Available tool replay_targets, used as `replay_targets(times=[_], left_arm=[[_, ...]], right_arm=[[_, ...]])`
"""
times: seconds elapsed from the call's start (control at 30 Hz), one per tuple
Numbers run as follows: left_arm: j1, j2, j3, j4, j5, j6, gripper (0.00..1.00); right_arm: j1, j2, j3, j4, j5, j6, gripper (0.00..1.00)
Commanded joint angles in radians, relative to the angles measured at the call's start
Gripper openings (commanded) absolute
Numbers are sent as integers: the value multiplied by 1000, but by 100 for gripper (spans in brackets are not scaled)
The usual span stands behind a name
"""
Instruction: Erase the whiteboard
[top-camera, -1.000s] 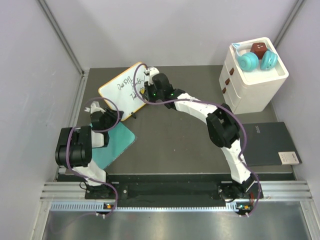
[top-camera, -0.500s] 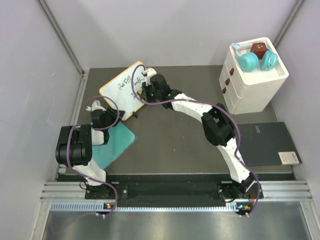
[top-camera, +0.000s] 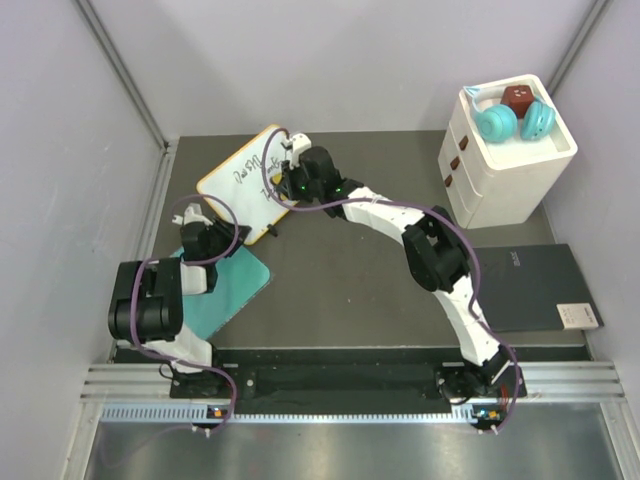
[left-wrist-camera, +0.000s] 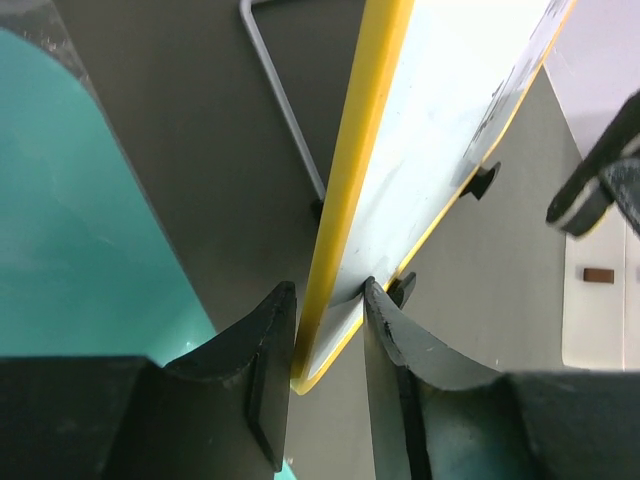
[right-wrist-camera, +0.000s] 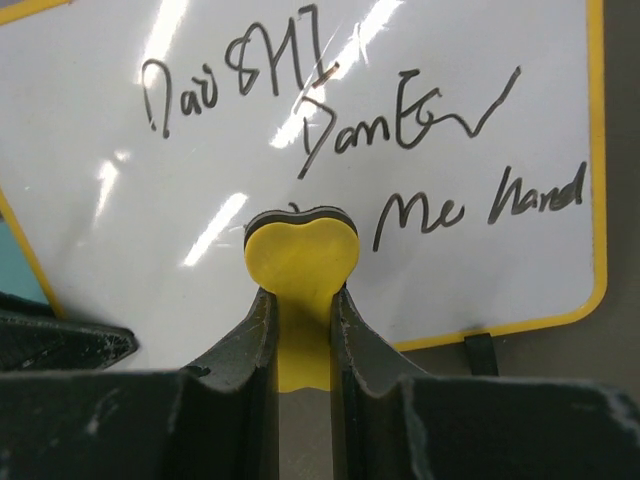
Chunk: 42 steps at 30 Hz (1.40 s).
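Observation:
The whiteboard stands tilted at the back left, yellow-rimmed, with black handwriting across its face. My left gripper holds its near lower corner. In the left wrist view the jaws are shut on the yellow rim of the board, one finger on each side. My right gripper is over the board's right part. It is shut on a yellow heart-shaped eraser, whose dark felt side presses against the board on the lowest line of writing.
A teal mat lies under the left arm. A wire stand shows behind the board. At the back right a white drawer unit carries teal headphones. A dark grey notebook lies at the right.
The right gripper with the eraser has slid a little to the left over the board. The left jaws have tightened slightly on the board's corner.

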Motion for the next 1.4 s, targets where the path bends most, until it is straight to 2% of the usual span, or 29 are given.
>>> replay_targets(times=[0.0,0.13,0.33,0.57,0.73,0.87,1.13,1.37], left_arm=[[3,-42,-69,-152,0,39,0],[3,-62,-79,-165,-3,48,0],[3,-13,-48,-175,37,53,0],[3,-2,-43,-178,58,64,0],[1,-8,-43,-186,54,73,0],[0,-13,-40,-197,54,82,0],[0,-8,-34,-198,75,96,0],[-2,-7,-34,-180,107,107,0]], right_arm=[[10,43,100,-4,50,-19,0],[19,121,198,-32,60,-9,0],[55,205,322,-99,53,-4,0],[134,230,329,-116,3,-1,0],[186,227,332,-127,67,-15,0],[162,247,333,-110,154,36,0],[-5,270,336,-101,100,310,0],[-84,285,385,-113,155,298,0]])
